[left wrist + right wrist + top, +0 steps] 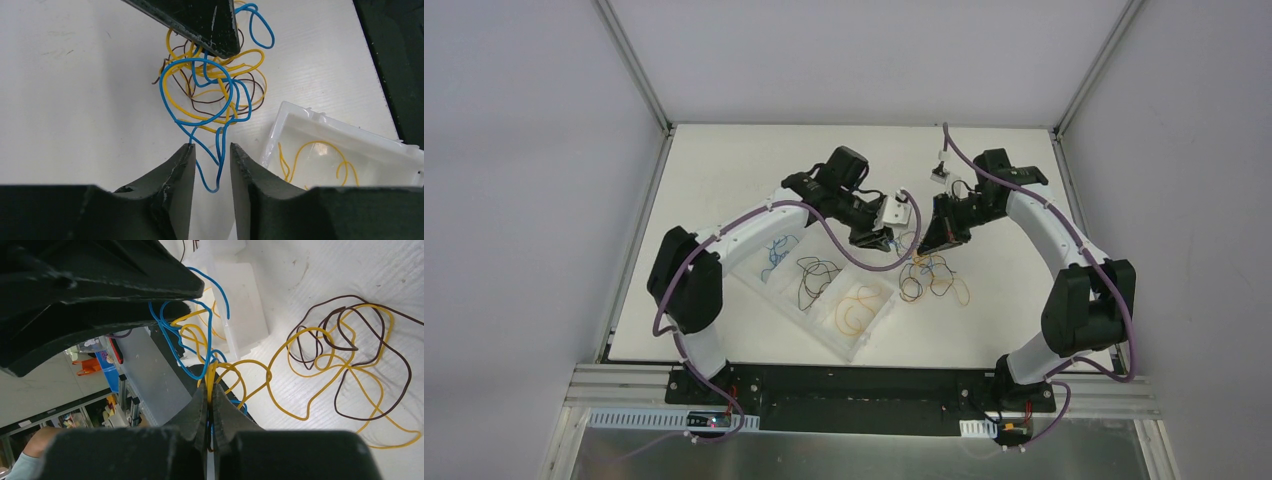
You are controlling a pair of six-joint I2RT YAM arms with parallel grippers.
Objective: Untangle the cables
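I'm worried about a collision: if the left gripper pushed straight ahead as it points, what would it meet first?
The blue cable looping between the left gripper's open fingers, then the tangle; a finger of the right gripper seems just beyond, depth unclear.

Left gripper (882, 240) and right gripper (931, 243) crowd together above the tangled cables (936, 280). The tray (794, 310) blocks the near left, and the table (724, 170) lies open far left.

Top of the cables (215, 87) was covered by a finger (205, 25) of the right gripper (209, 390). Tray (281, 122) was cut off at the frame edge. Strands were not resolved from overhead.
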